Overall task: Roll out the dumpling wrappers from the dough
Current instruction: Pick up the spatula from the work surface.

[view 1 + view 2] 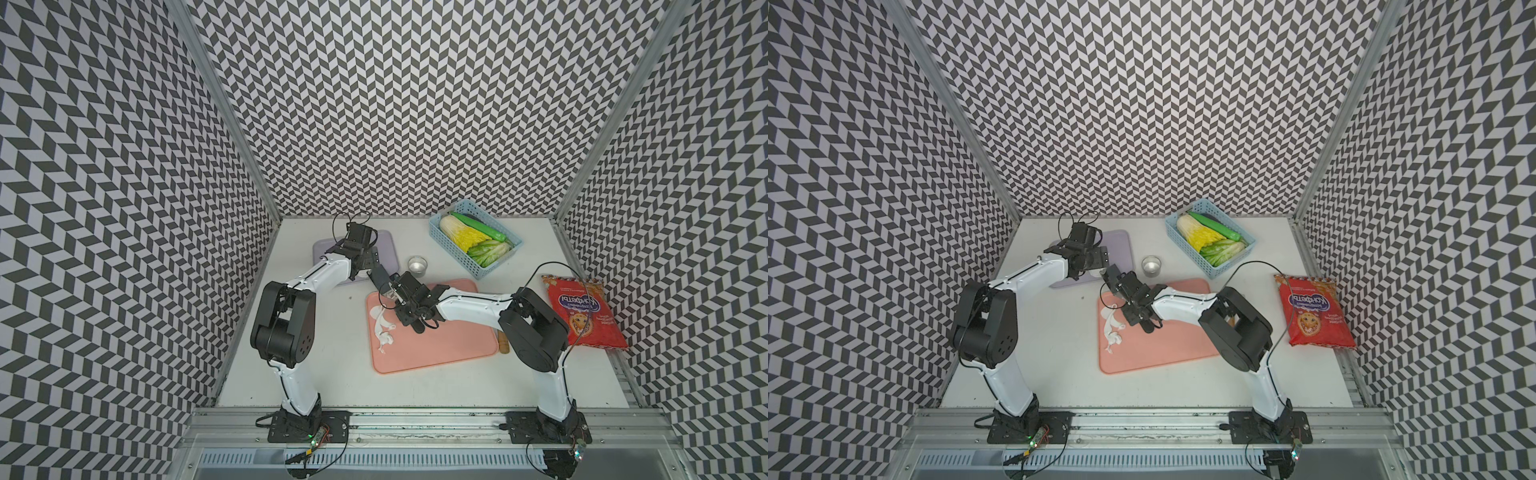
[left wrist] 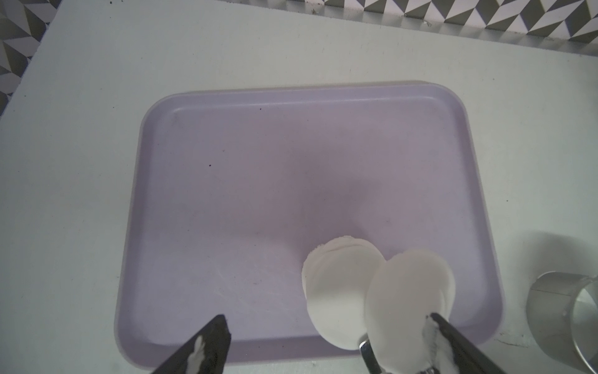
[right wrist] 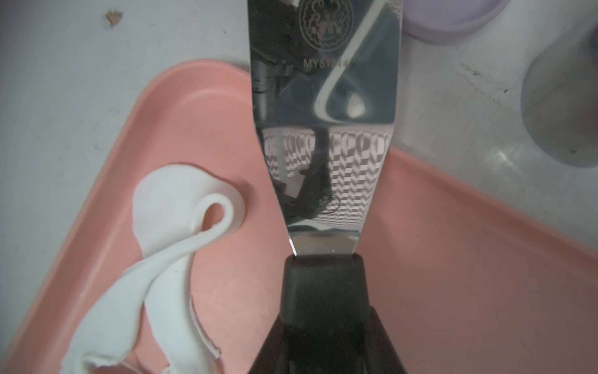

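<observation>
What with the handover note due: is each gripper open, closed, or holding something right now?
Left gripper: open, jaws wide above the purple tray, gripping nothing.
Right gripper: closed on the spatula by its black handle.

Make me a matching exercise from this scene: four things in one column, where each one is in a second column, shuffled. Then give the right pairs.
Things
1. dumpling wrappers
2. dough
3. metal ring
4. spatula

Places
A. pink tray
B. between the jaws of the right gripper
C. lilac tray
D. bare table, between the two trays and the basket

Pairs: 1-C, 2-A, 3-D, 4-B
</observation>
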Action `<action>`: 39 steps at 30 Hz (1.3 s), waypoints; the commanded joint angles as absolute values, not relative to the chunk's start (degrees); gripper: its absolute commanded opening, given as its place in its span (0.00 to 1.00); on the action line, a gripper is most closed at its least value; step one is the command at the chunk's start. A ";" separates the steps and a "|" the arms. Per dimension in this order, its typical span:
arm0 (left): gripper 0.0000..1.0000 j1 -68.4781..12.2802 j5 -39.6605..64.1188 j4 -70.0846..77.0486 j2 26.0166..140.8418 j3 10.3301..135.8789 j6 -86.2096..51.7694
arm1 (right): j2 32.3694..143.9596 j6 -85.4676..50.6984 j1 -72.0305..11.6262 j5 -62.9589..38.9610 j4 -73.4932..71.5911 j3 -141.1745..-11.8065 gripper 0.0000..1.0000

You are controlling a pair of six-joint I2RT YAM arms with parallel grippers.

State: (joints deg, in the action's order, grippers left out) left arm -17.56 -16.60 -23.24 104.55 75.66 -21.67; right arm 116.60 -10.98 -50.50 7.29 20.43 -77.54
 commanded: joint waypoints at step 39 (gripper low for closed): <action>0.93 -14.61 -19.25 -24.17 98.67 77.16 -21.62 | 102.66 -14.62 -50.62 11.96 13.99 -68.12 0.00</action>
State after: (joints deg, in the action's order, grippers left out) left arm -15.14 -18.31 -23.68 100.79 75.68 -21.69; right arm 105.56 -13.76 -50.50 10.37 17.74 -68.29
